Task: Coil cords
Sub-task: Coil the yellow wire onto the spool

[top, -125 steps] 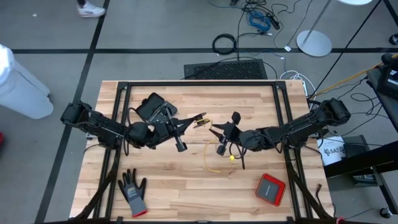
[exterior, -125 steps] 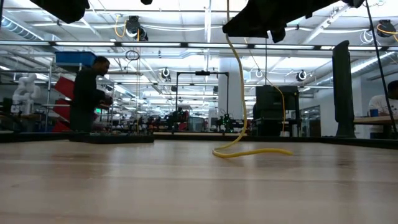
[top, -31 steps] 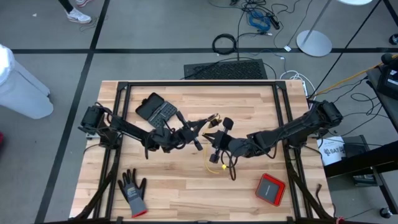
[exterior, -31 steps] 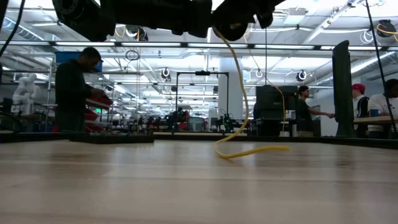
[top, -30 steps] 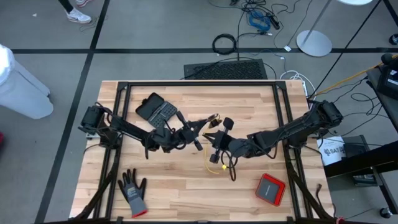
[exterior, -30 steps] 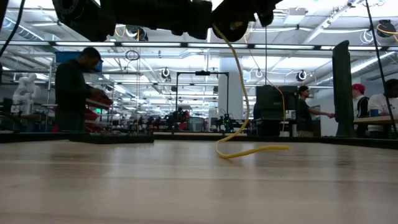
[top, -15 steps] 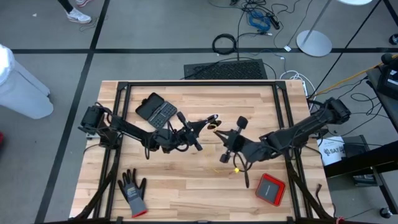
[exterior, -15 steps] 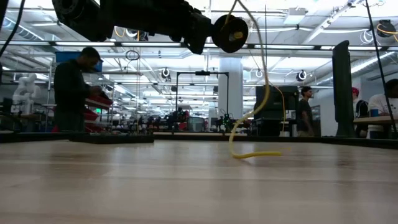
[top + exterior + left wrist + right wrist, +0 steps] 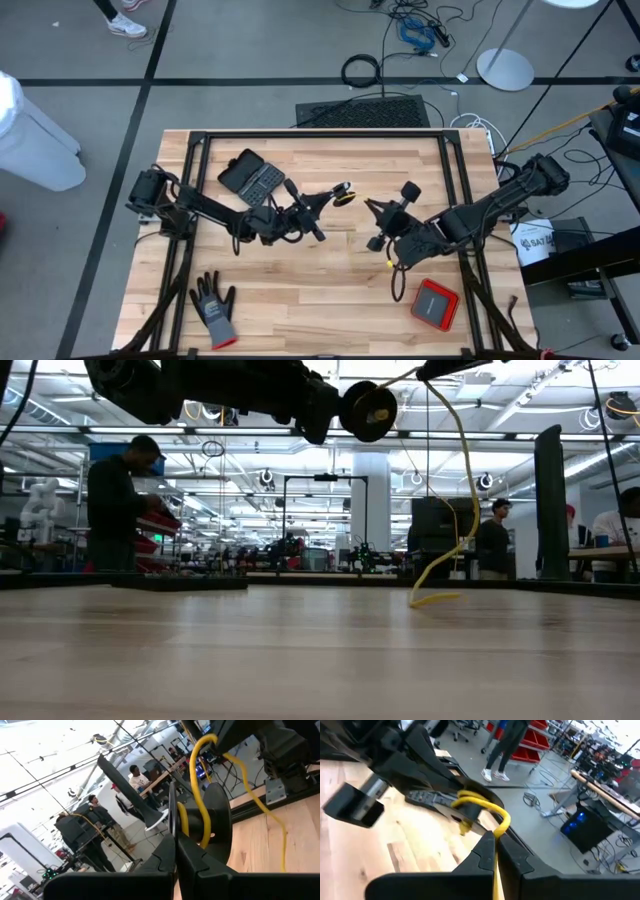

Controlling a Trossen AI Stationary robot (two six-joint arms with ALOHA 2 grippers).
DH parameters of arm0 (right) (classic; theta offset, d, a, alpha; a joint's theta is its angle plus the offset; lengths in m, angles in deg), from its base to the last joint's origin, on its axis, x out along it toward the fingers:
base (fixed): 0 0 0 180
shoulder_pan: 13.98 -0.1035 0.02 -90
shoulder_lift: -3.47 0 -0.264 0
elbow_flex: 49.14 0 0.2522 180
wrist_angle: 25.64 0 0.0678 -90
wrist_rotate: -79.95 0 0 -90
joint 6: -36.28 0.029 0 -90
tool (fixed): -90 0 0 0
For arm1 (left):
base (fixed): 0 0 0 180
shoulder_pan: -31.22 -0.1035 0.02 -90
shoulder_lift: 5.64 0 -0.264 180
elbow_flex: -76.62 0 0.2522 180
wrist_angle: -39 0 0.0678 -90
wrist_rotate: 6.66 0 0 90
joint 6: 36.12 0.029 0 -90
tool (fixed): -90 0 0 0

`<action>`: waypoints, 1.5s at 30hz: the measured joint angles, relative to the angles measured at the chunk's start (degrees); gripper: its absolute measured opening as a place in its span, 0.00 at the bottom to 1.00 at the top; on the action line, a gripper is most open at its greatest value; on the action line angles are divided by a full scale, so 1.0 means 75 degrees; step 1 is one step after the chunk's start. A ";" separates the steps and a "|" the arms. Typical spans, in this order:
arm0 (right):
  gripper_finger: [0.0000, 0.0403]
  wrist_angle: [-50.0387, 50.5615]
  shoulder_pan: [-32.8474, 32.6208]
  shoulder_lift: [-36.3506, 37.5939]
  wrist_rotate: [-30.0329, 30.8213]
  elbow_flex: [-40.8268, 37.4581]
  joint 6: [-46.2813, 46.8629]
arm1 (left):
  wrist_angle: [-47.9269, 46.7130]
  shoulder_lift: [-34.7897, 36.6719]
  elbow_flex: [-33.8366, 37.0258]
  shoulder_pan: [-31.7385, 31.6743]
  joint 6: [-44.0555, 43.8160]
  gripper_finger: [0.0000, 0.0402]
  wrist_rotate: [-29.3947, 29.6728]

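The thin yellow cord (image 9: 388, 262) is partly wound on its small black round part (image 9: 342, 193), which is held above the table's middle. My left gripper (image 9: 334, 197) is shut on that round part, which also shows in the low view (image 9: 368, 410). My right gripper (image 9: 371, 210) is just right of it, shut on the cord. From the right gripper the cord hangs down, and its free end (image 9: 430, 598) lies on the table. My left gripper pinches the black round part by its rim (image 9: 186, 851) between its two fingers, coming about level from the table's left. The part is lifted clear of the table, with cord turns (image 9: 200, 800) around it. My right gripper pinches the yellow cord (image 9: 499, 827) between its two fingertips, a short way from the round part (image 9: 470, 812). The fingers come from the table's right. One short stretch runs across to the round part; the rest hangs slack below the fingers to the table.
A grey glove (image 9: 213, 307) lies at the near left, a red box (image 9: 435, 303) at the near right, and a black device (image 9: 250, 175) at the far left. Black frame rails (image 9: 320, 134) border the table. People stand in the room beyond.
My right gripper has shut on the cord and moved a little toward the table's right edge, still close to the round part. The hanging cord has followed it, and its free end has slid rightward along the table.
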 joint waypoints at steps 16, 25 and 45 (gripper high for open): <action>0.00 0.0203 0.0211 -0.0001 -0.0055 -0.0318 0.0583 | 0.1242 0.0000 0.0002 0.0351 -0.0085 0.00 -0.0719; 0.00 -0.0632 0.0434 -0.0001 -0.0492 -0.0583 0.0274 | 0.1635 0.0020 0.0002 0.0365 -0.0800 0.00 -0.1083; 0.00 -0.3116 0.0608 -0.0705 -0.1070 -0.0597 -0.1294 | 0.1796 0.0035 -0.0263 0.0317 -0.2419 0.00 -0.1888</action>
